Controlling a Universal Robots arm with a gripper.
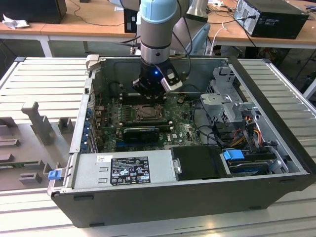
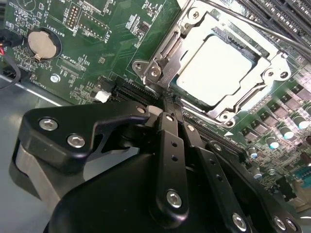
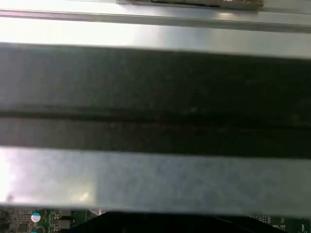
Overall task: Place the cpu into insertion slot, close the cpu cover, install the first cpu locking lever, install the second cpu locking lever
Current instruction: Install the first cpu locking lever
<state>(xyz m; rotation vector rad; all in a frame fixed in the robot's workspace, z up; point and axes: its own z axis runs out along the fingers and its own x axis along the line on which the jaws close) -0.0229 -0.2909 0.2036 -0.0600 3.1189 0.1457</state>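
The gripper (image 2: 167, 104) hangs low inside the open computer case (image 1: 276, 101), its black fingers (image 2: 167, 145) drawn together into a narrow point with nothing between them. In the second wrist view the tip sits just beside the near corner of the insertion slot (image 2: 160, 73), close to a hinge screw on the metal frame; whether it touches the frame cannot be told.

The cpu (image 2: 216, 68) lies flat in the socket, its pale metal face showing through the cut-out of the cpu cover (image 2: 252, 90), which is folded down over it. A thin locking lever (image 2: 252, 24) runs along the far side of the socket.

In the exterior view the arm (image 1: 155, 29) comes straight down at the far middle of the case, with the socket (image 1: 147, 112) just near of it on the green motherboard (image 1: 185, 131). A black graphics card (image 1: 140, 133) lies nearer still, then the grey power supply (image 1: 126, 170) along the near wall. Drive bays and bundled cables (image 1: 244, 131) fill the exterior view's right.

The case walls stand up on all sides, so open room is mostly straight above the board. The case rests on a ribbed grey table (image 1: 44, 79)
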